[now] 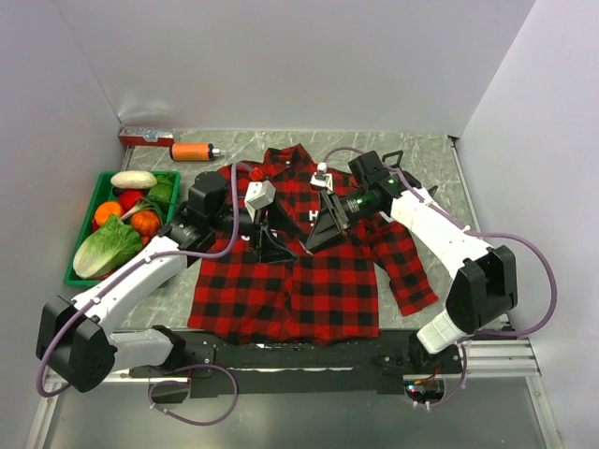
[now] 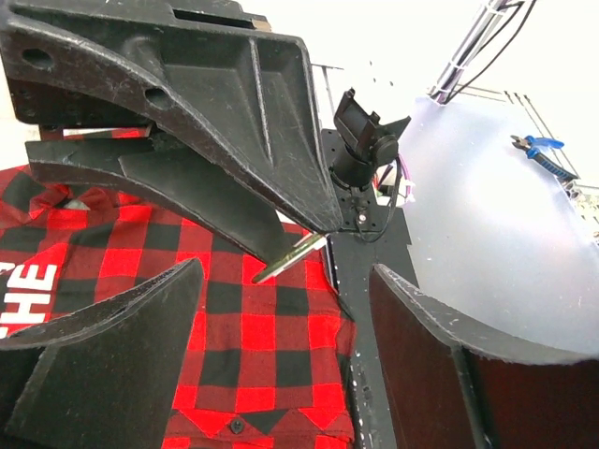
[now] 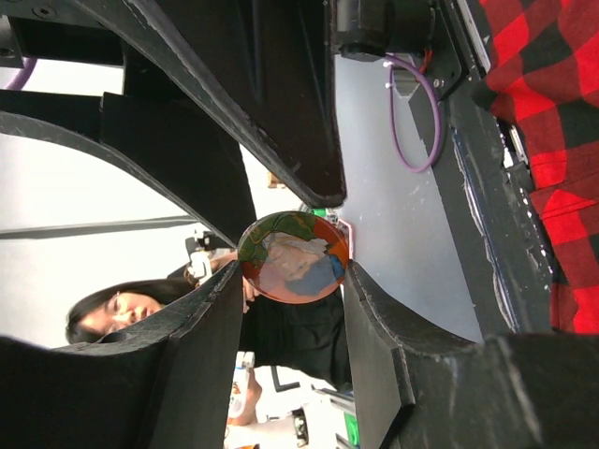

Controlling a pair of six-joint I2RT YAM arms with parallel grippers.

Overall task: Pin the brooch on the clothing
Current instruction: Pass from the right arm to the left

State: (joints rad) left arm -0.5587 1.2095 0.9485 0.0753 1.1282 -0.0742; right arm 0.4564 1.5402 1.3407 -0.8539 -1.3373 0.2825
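1. Shirt [image 1: 309, 281]: lies flat and face up on the table, collar to the far side, white lettering on the chest. No brooch is fixed to it anywhere I can see. I judge the pinning itself as not yet started.
2. Right gripper [image 1: 318, 232]: raised over the chest, nose to nose with the left one. The jaws are about half closed and clamp the brooch by its edges.
3. Left gripper [image 2: 285, 281]: jaws spread wide with nothing between them. They touch neither shirt nor brooch as far as the wrist view shows.
4. Brooch [image 3: 293, 257]: a round painted badge, held clear of the cloth in the right jaws.
5. Pin [image 2: 292, 256]: I can't make it out; the thin sliver past the right fingertip is the brooch seen edge-on, above the plaid and in front of the left jaws. Whether the pin is unlatched I cannot see.
6. Outstanding, in my judgement: bring the pin down to the fabric, pass it through, close the clasp, let go.
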